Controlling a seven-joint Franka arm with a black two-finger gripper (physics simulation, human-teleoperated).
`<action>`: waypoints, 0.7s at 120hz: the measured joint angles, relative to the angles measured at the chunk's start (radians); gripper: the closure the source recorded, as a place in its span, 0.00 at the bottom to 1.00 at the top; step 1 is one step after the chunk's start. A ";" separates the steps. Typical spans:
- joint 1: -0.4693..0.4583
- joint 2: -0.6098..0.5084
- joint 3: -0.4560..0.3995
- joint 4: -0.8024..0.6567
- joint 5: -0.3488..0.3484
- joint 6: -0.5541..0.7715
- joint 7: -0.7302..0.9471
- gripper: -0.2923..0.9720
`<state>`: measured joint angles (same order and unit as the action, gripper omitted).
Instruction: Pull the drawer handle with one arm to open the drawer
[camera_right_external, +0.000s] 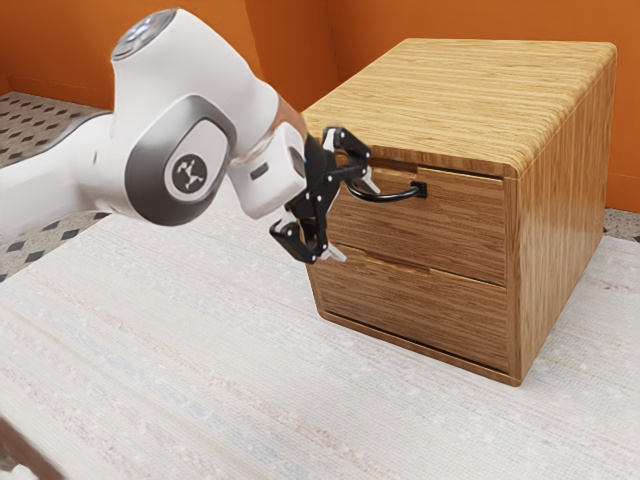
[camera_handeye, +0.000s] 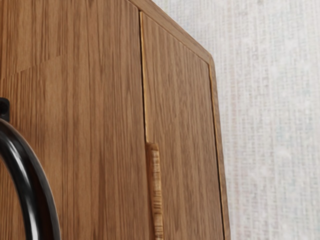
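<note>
A: Left side first. What's there?
B: White Franka arm (camera_right_external: 170, 150), coming in from the exterior view's left over a pale woven tabletop (camera_right_external: 200, 380). Orange wall (camera_right_external: 300, 30) behind.
A: Claw?
B: Black gripper (camera_right_external: 355, 221), right up at the cabinet front. Its fingers (camera_right_external: 300, 243) are spread wide and grip nothing. The upper tip sits at the handle's left end and the lower tip is down by the seam between the two drawers. Can't tell whether the upper one touches the handle.
A: Handle?
B: Black curved drawer handle (camera_right_external: 392, 193) on the top drawer (camera_right_external: 450, 225), near its upper edge, bowing out from the wood. In the wrist view the handle (camera_handeye: 27, 185) is a thick black arc close to the hand, in front of the top drawer (camera_handeye: 80, 115).
A: Next?
B: Bottom drawer (camera_right_external: 420, 300) directly under it. In the wrist view the bottom drawer (camera_handeye: 180, 125) lies beyond the seam, then tabletop (camera_handeye: 270, 100).
A: Drawer open?
B: Can't say. The top front looks about level with the bottom one. A pale edge strip (camera_handeye: 155, 195) shows along part of the seam.
A: Rightmost?
B: Wooden cabinet (camera_right_external: 470, 90), standing on the tabletop, side panel facing the exterior view's right.
</note>
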<state>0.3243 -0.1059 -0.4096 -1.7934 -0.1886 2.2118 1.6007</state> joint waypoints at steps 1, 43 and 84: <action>0.000 0.000 0.000 0.000 0.000 0.000 0.000 0.23; -0.001 -0.042 0.000 -0.047 0.001 -0.001 0.001 0.24; 0.000 -0.127 0.001 -0.115 -0.008 0.013 -0.006 0.25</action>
<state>0.3246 -0.2331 -0.4081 -1.9084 -0.1968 2.2246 1.5942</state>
